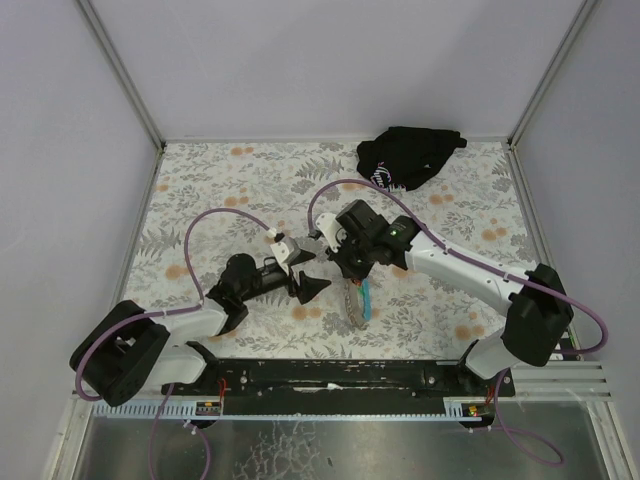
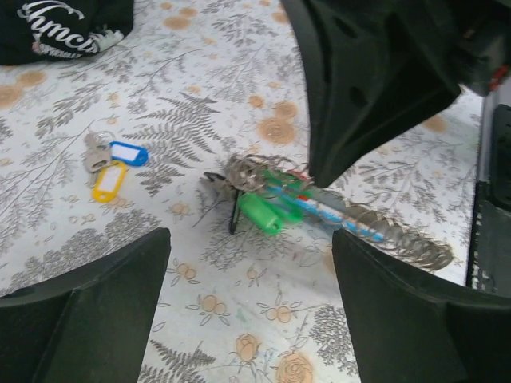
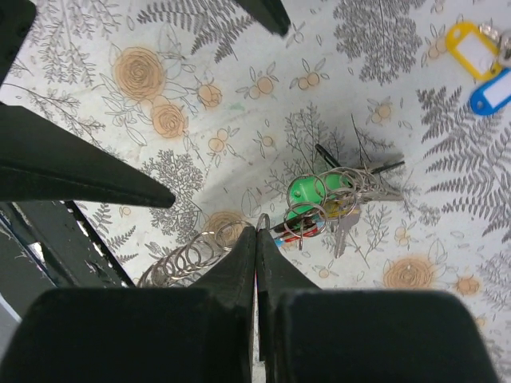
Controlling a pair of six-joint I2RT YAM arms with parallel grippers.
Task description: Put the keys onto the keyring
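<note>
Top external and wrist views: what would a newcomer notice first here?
Mid-table, the right gripper, shut, points down onto the keyring with its green tag and lanyard, while the left gripper hangs open just short of it. The keys, with a blue tag and a yellow tag, lie apart on the floral table. A black cloth bundle sits in the far right corner.

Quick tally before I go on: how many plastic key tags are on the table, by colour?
Blue tag: 1
Yellow tag: 1
Green tag: 1
Red tag: 1, only partly showing
Total: 4
</note>
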